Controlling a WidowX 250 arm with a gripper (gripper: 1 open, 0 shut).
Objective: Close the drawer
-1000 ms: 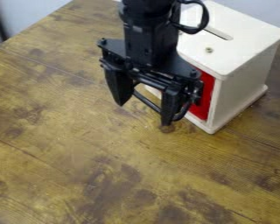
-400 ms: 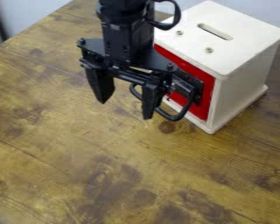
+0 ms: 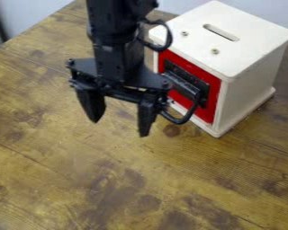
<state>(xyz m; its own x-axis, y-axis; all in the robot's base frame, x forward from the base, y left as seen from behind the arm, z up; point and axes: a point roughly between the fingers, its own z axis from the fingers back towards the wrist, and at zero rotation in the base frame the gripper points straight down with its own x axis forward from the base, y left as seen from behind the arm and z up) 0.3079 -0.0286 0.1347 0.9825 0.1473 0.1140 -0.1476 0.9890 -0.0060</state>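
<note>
Change since earlier frames: gripper (image 3: 115, 117) has shifted left and toward the camera, away from the cabinet; the red front, hidden behind it a second ago, is now in plain sight.

Counter (image 3: 62, 171): worn wooden planking, carries everything; a dark knot shows just below the handle.

Arm: black column entering from the top edge, hanging upright over the counter left of the cabinet.

Cabinet (image 3: 237, 54): cream-white box with a slot in its top, standing at the upper right of the counter.

Drawer (image 3: 183, 85): red flat front set in the cabinet's left face; appears seated flush or very nearly so, though a slight gap cannot be ruled out at this size. No pale inner walls are visible.

Gripper: jaws spread apart, pointing down, holding nothing; the right-hand finger stands just beside the handle, and contact cannot be told.

Handle (image 3: 175, 114): black loop projecting from the lower part of the red front toward the gripper.

Step in hand (judgement): the push looks finished and the arm is backing off; task near or at completion.

Next move (judgement): if any gap remains, a short straight press on the red front toward the cabinet; otherwise retreat clear without snagging the loop.
</note>
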